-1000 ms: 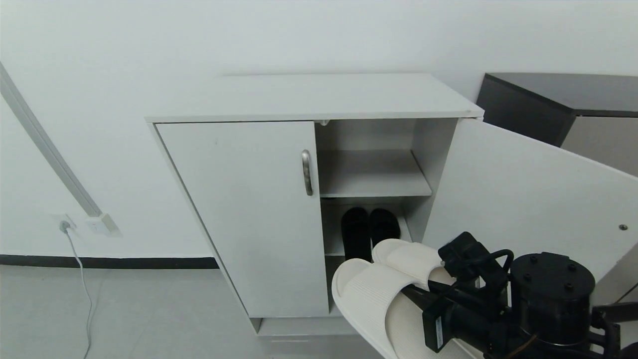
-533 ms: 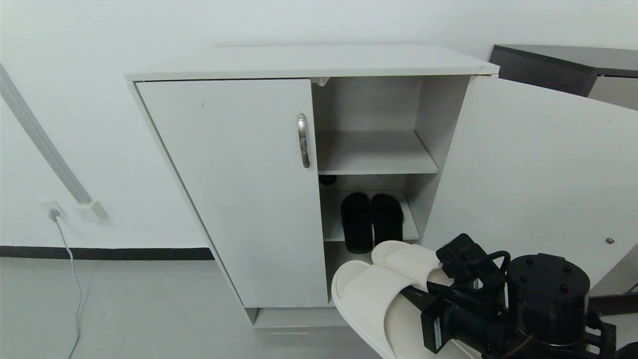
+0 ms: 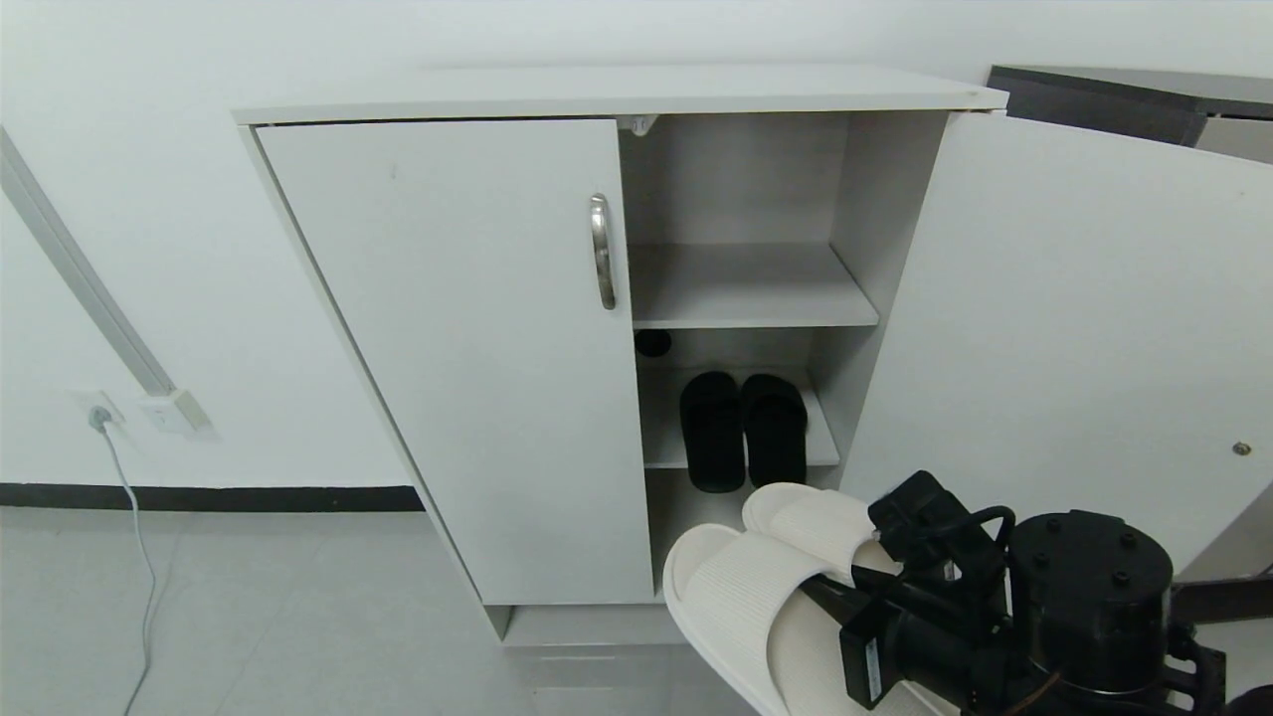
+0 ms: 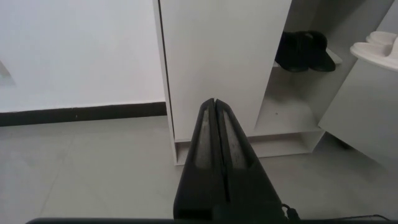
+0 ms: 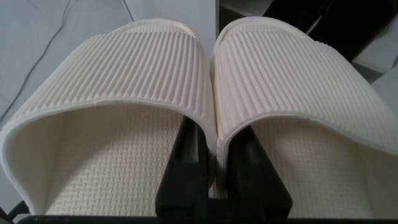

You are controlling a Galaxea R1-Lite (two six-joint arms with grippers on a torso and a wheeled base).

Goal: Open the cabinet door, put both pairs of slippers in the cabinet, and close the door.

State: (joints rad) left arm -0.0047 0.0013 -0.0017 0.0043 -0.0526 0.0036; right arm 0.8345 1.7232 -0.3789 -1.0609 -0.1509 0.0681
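Head view shows the white cabinet (image 3: 597, 94) in the middle of the frame. Its right door (image 3: 1054, 328) is swung wide open and its left door (image 3: 448, 348) is shut. The black slippers (image 3: 743, 428) sit side by side on the middle shelf (image 3: 661, 438), so 1 pair is already in.

The white slippers (image 3: 766, 597) are at the bottom of the frame, just in front of the open side, with their toes pointing at the cabinet. The right gripper (image 3: 825, 589) holds both. 1 finger goes inside each slipper, and the 2 inner walls are squeezed tight between them. The left gripper (image 4: 214, 134) has its fingers pressed flat together with nothing in it. It points at the foot of the cabinet, apart from it.

I think the job now is to slide the white pair inside. The top shelf (image 3: 746, 288) is bare, and the low space under the black pair looks free too. The arm should go in toes first, straight through the gap between the shut door's edge and the open door. It should not bump either door or push the black pair. It should keep the soles flat and set them down before it lets go. Then it should pull its fingers straight back out so the slippers do not drag along.
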